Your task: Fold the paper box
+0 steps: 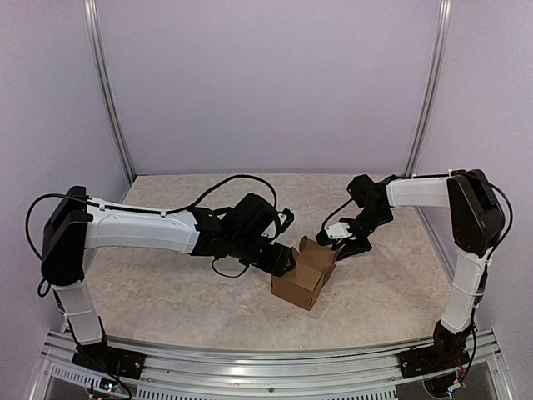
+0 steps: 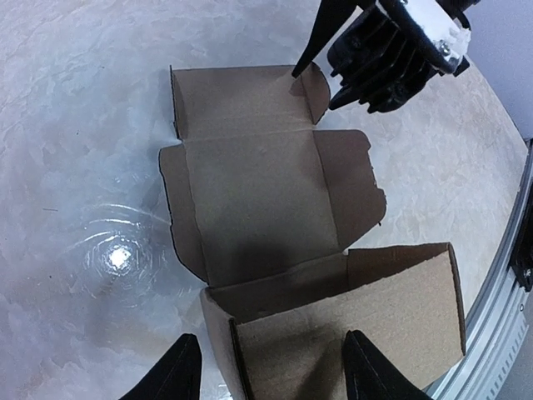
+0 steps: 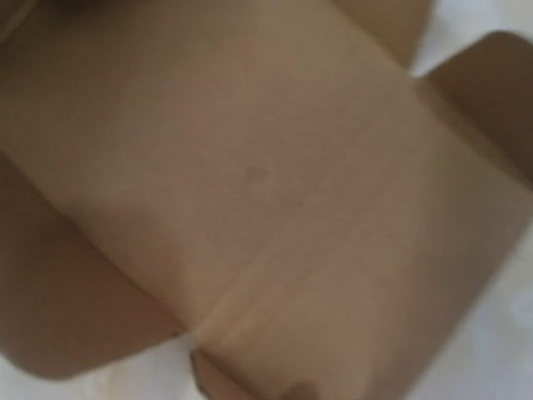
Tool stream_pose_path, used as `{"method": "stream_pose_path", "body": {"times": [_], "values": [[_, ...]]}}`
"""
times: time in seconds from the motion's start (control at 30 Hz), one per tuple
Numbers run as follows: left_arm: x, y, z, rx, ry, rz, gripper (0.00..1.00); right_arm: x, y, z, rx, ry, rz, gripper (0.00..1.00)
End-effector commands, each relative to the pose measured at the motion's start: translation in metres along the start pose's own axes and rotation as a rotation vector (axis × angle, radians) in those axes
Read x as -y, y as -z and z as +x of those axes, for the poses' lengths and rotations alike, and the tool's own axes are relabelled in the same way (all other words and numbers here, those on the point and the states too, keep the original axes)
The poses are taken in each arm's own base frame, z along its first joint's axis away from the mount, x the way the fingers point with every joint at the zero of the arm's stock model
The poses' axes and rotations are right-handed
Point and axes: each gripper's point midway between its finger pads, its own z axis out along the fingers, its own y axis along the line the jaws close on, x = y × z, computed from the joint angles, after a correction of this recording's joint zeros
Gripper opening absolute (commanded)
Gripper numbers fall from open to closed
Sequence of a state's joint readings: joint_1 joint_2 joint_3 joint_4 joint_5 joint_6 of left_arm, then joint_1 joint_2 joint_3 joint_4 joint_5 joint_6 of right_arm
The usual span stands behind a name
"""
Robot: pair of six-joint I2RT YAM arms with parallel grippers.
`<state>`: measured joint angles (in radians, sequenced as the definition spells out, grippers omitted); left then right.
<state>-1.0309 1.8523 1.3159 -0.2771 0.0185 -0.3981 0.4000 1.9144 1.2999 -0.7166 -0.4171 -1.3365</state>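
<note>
Slippage is the chief worry: the paper box (image 1: 304,279) sits near the middle of the worktop (image 1: 158,283), its body formed but its lid panel (image 2: 258,208) lying flat and open toward the right arm, and nothing appears to pin it down. The left tool (image 2: 273,373) is released, its fingers (image 2: 185,371) spread wide at the near side of the body, one seemingly outside a wall and the other over the outer face of the near panel. A push from the far side would therefore likely skate the light carton across the smooth surface instead of hinging the lid. The right tool (image 2: 315,90) hangs at the far corner of the tuck strip (image 2: 237,100), beside a small ear. Whether it is clenched on cardboard I cannot tell, since its own camera shows only blurred brown board. If it catches just that corner, the lid may twist or crease off its score line, and the side ears could end up outside the walls, jamming the closure.
</note>
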Motion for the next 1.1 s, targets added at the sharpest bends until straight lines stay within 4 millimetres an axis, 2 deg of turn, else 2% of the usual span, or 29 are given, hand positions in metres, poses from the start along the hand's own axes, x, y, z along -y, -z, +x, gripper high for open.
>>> {"method": "stream_pose_path", "body": {"times": [0.0, 0.13, 0.23, 0.37, 0.5, 0.6, 0.7, 0.77, 0.87, 0.97, 1.07], "values": [[0.0, 0.01, -0.003, 0.02, -0.019, -0.006, 0.56, -0.01, -0.004, 0.002, -0.044, 0.056, -0.049, 0.29], [0.0, 0.009, -0.003, 0.023, -0.023, -0.004, 0.56, -0.012, 0.003, 0.003, -0.073, 0.062, -0.052, 0.13], [0.001, 0.009, -0.003, 0.029, -0.032, -0.002, 0.56, -0.011, 0.015, -0.006, -0.094, 0.091, -0.038, 0.06], [-0.003, 0.012, -0.003, 0.048, -0.033, -0.015, 0.56, -0.013, 0.032, -0.031, -0.158, 0.194, 0.013, 0.04], [-0.01, 0.023, -0.005, 0.102, -0.019, -0.029, 0.56, -0.015, 0.047, -0.057, -0.289, 0.34, 0.113, 0.04], [-0.015, 0.042, -0.008, 0.163, -0.005, -0.037, 0.56, -0.015, 0.059, -0.071, -0.394, 0.454, 0.202, 0.04], [-0.02, 0.072, -0.015, 0.241, -0.004, -0.04, 0.57, -0.014, 0.069, -0.083, -0.475, 0.54, 0.27, 0.04], [-0.029, 0.094, -0.026, 0.293, 0.007, -0.03, 0.59, -0.013, 0.074, -0.089, -0.515, 0.577, 0.305, 0.03], [-0.035, 0.116, -0.044, 0.338, -0.007, 0.008, 0.6, -0.006, 0.077, -0.09, -0.572, 0.583, 0.343, 0.03], [-0.042, 0.129, -0.064, 0.36, -0.05, -0.019, 0.63, -0.001, 0.077, -0.086, -0.615, 0.622, 0.37, 0.03], [-0.047, 0.131, -0.087, 0.343, -0.09, -0.032, 0.65, 0.0, 0.078, -0.09, -0.64, 0.652, 0.395, 0.03]]}}
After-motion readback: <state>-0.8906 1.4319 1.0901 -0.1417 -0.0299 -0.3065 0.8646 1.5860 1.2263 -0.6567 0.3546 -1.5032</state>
